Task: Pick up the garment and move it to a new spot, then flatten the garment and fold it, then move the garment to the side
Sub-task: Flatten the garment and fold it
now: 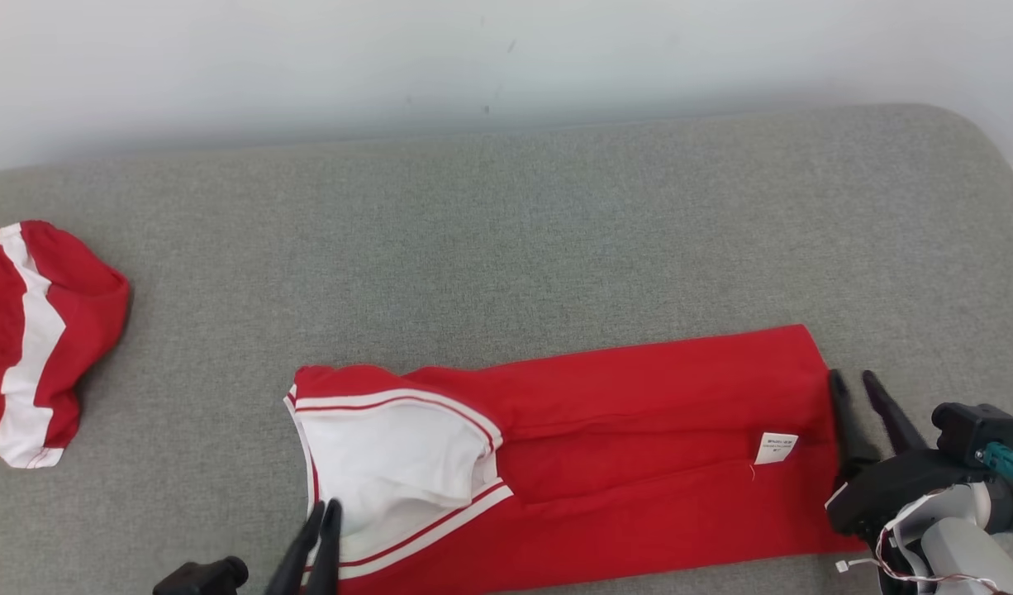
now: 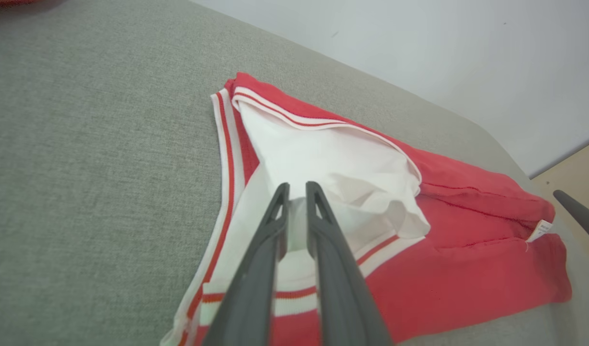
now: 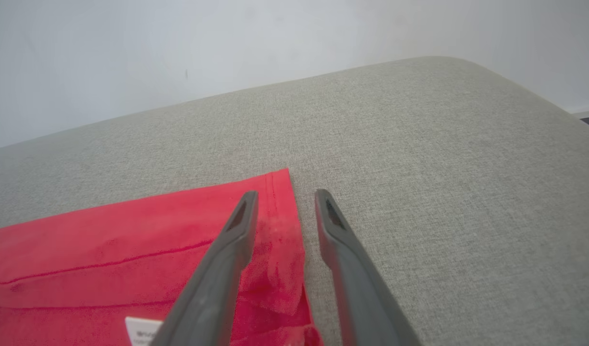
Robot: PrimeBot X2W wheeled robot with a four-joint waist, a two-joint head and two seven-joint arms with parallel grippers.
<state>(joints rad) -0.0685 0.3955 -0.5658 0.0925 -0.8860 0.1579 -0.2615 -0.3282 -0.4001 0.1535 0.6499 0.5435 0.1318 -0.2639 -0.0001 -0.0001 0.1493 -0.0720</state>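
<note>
One red garment (image 1: 639, 397) lies folded into a long band across the near part of a grey upholstered surface (image 1: 506, 231), its length running left to right in the head view. At the band's left end we see a white inner layer (image 1: 382, 450) edged with red-and-white striped trim (image 1: 391, 399). Near the right end a small white label (image 1: 776, 447) lies on the red cloth.

The left gripper (image 1: 325, 506) points up over the trim at the lower left, its two dark fingers close together. In the left wrist view their tips sit over the white layer, and no cloth is pinched. The right gripper (image 1: 852, 376) stands at the garment's right hem with its fingers apart. In the right wrist view one finger lies over the red cloth and the other over the bare grey surface, with the hem edge between them.

A second red-and-white piece (image 1: 35, 330) lies bunched at the far left, well apart from the band. A pale wall (image 1: 473, 58) rises behind.
</note>
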